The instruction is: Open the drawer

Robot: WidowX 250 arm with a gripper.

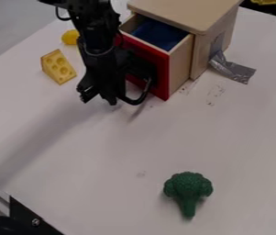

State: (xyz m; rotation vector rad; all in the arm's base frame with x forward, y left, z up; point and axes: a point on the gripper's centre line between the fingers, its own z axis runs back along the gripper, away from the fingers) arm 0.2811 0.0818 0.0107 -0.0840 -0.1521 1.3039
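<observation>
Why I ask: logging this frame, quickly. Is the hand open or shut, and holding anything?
Hand: open, fingertips apart, with nothing seen between them, close by the black drawer handle.

One each — drawer (162,69), cabinet (189,11), cheese wedge (57,67), broccoli (188,187), rounded yellow piece (70,36).

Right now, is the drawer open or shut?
Open: the drawer's red front stands away from the wooden cabinet, and its blue inside is visible.
</observation>
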